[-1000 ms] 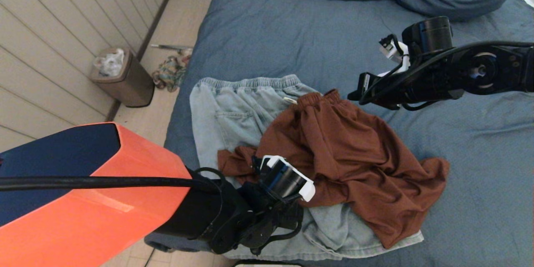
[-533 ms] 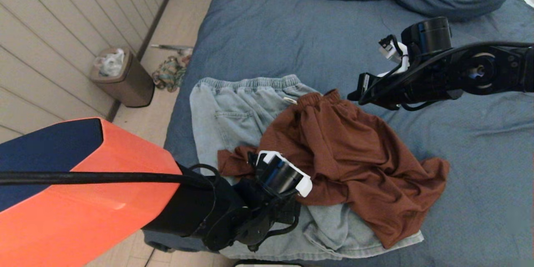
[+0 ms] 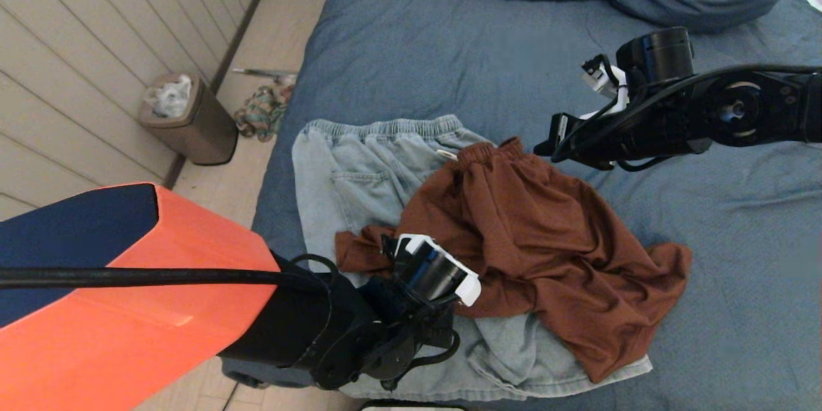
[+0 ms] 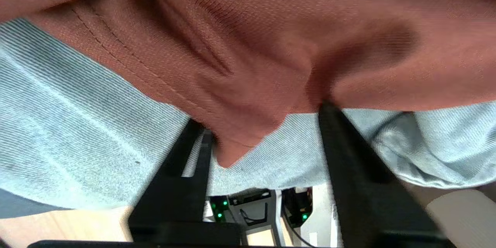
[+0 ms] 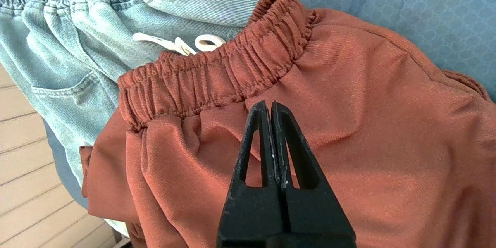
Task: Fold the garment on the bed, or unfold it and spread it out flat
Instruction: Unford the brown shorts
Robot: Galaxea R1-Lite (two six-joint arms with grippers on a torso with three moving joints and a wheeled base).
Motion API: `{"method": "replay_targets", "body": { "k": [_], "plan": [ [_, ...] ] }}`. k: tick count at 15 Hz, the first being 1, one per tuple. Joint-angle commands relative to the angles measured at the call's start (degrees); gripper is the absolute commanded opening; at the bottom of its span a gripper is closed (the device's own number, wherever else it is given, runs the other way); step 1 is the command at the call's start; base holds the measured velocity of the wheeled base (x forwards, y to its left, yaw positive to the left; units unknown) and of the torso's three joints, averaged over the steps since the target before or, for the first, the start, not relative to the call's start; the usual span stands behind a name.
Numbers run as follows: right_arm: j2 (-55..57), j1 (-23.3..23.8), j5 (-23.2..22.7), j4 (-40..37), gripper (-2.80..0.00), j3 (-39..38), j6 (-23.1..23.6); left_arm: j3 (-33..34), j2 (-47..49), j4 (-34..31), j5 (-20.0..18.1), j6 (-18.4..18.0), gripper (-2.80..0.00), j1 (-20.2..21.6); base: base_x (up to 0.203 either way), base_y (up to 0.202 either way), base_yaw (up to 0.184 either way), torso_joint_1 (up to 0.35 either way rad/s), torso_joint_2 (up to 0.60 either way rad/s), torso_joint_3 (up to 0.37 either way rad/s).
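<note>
On the bed [image 3: 411, 58], a corner of the rust-brown shorts [image 3: 546, 237] is straddled by the parted left end effector [image 4: 263, 131]; the right end effector [image 5: 270, 110] is held together above their waistband.

Rust-brown shorts [image 3: 539, 237] with gathered elastic waistband, crumpled and bunched, lying atop pale blue denim shorts [image 3: 359, 173] spread flatter beneath. Brown waistband turned toward the far end of the bed [image 3: 424, 45], one leg trailing off to the right onto the sheet. Denim waistband also toward the far end, back pocket showing, white drawstring peeking out. Bed large, covered in wrinkled slate-blue fabric, matching bedding heaped at the far end.
</note>
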State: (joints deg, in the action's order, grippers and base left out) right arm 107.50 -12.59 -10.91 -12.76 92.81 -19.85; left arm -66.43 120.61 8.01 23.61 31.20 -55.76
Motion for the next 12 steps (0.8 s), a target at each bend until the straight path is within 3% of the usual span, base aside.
{"method": "replay_targets", "body": {
  "k": [1,8,12],
  "plan": [
    [-0.05,0.02,-0.08,-0.07,-2.8,0.01,-0.1,-0.19,1.29,-0.01,0.12,0.88,-2.8,0.04,0.0,0.0,0.0,0.0,0.0,0.0],
    [-0.27,0.02,-0.08,-0.07,-2.8,0.01,-0.1,-0.42,0.67,-0.54,0.12,2.27,-2.8,-0.17,0.0,0.0,0.0,0.0,0.0,0.0],
    [-0.49,0.07,-0.08,-0.07,-2.8,0.09,-0.23,0.52,-5.8,-4.55,0.12,3.19,-2.8,-6.25,0.0,0.0,0.0,0.0,0.0,0.0]
  ]
}}
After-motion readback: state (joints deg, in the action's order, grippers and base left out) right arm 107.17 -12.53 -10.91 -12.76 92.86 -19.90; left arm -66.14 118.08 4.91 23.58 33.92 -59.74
